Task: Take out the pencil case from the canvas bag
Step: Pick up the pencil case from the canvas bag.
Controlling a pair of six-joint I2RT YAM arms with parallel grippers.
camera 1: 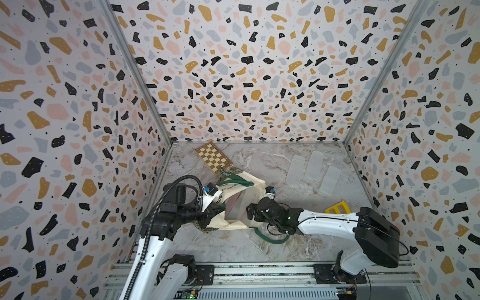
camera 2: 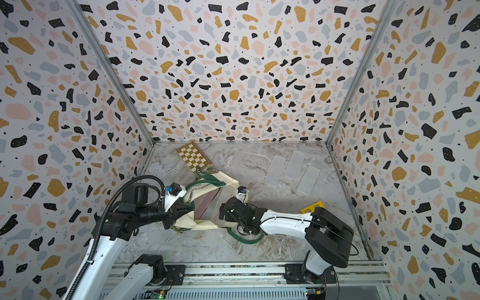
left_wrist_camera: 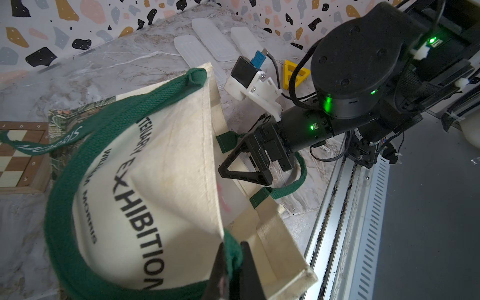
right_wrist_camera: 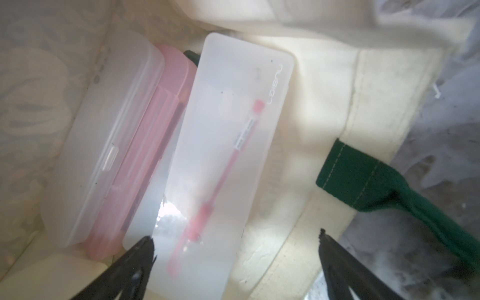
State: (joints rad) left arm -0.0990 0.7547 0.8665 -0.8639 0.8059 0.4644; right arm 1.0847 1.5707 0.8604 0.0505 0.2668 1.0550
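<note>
The cream canvas bag [camera 1: 244, 185] [camera 2: 228, 181] lies on its side on the marble table, with its mouth held open. My left gripper [left_wrist_camera: 233, 262] is shut on the green strap at the bag's upper rim and holds that rim up. Inside lies a frosted pencil case [right_wrist_camera: 220, 155] with a red pen showing through it. Beside it a second frosted case [right_wrist_camera: 109, 135] rests on a pink one [right_wrist_camera: 168, 117]. My right gripper [right_wrist_camera: 235, 237] is open at the mouth, one finger over the frosted case's near end and the other over the bag's lower lip.
A wooden chessboard [camera 1: 213, 157] lies at the back left, beside the bag. Three frosted cases [camera 1: 314, 163] lie on the table at the back right, and a yellow piece [camera 1: 336, 207] sits behind the right arm. A loose green handle [camera 1: 270, 240] loops under the right wrist.
</note>
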